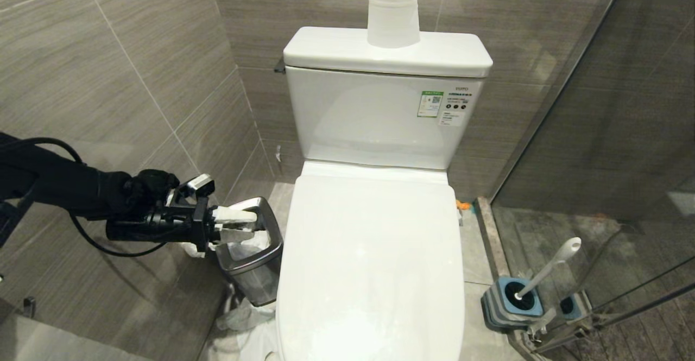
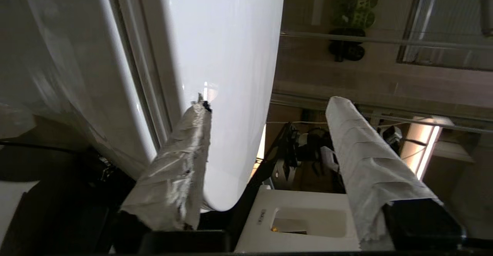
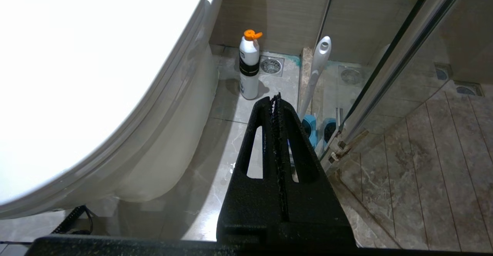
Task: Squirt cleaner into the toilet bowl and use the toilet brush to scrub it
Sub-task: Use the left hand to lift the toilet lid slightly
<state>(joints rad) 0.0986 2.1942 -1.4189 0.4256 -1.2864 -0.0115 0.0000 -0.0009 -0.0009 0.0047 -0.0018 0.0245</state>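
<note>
The toilet's white lid (image 1: 374,252) is down, so the toilet bowl is hidden beneath it. My left gripper (image 1: 251,225) hovers level just left of the lid's edge, above a steel bin. Its cloth-wrapped fingers (image 2: 181,163) are open with nothing between them, and the lid (image 2: 223,56) lies beside one finger. The toilet brush (image 1: 549,263) leans in its blue holder (image 1: 513,301) on the floor right of the toilet. My right gripper (image 3: 275,99) is shut and empty, low on the toilet's right side, with the brush handle (image 3: 319,67) beyond it. No cleaner liquid shows.
A white bottle with an orange cap (image 3: 249,68) stands on the floor beside the toilet base. The steel bin (image 1: 255,263) with a bag sits between the toilet and the left wall. A paper roll (image 1: 392,14) is on the tank. A glass shower partition (image 1: 597,133) bounds the right.
</note>
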